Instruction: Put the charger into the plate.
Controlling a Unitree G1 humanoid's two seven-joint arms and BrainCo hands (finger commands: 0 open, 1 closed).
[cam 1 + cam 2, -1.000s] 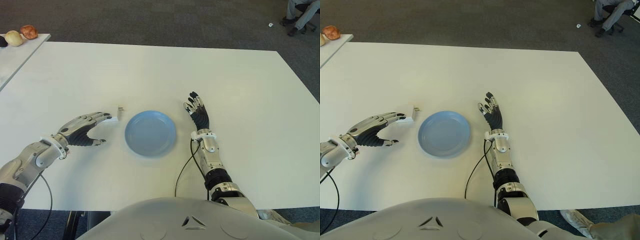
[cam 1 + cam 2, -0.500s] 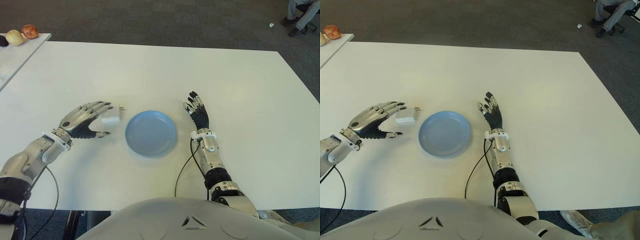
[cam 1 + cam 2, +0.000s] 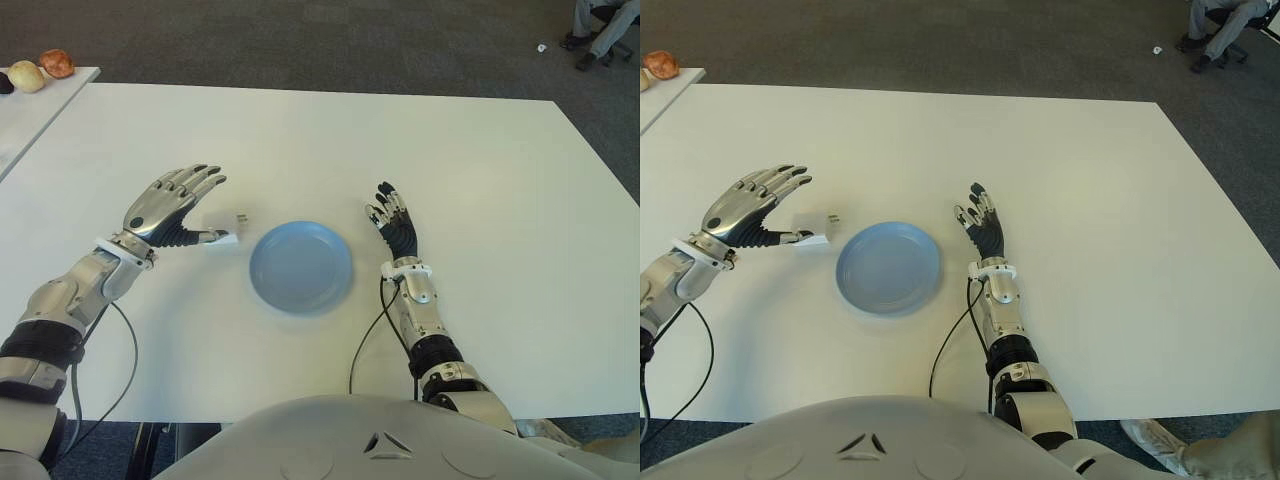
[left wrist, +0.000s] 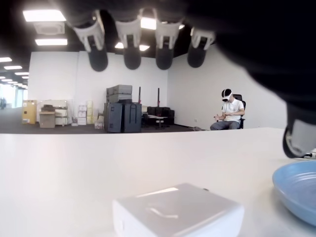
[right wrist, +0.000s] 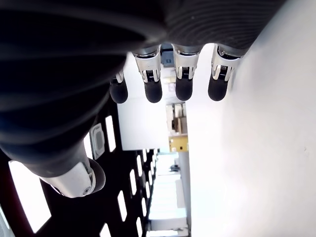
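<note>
Left eye view puts the white charger (image 3: 222, 240) flat on the white bench (image 3: 480, 180), just outside the blue plate (image 3: 300, 267) at the plate's ten o'clock, apart from its rim by a narrow strip of bare bench; its prongs stick out on the right side, toward three o'clock, so its long axis appears to run roughly from nine to three o'clock, though the body is partly hidden by the thumb; the left hand (image 3: 173, 207) is raised over the bench at the charger's nine to ten o'clock, fingers fanned wide and straight, holding nothing, with the thumb tip reaching down to the charger's near left edge, whether touching it I cannot tell; the left wrist view agrees, showing the charger (image 4: 177, 212) lying free on the bench below the splayed fingertips (image 4: 132, 58), with the plate's rim (image 4: 296, 190) just beyond it; the right hand (image 3: 397, 229) shows at the plate's three o'clock, fingers extended and loosely together, empty, and the plate lies between it and the charger; so the left hand is clearly the nearer, and by my reading the coming move is a short carry from the charger toward four o'clock onto the plate, once the fingers close over the block from above.
</note>
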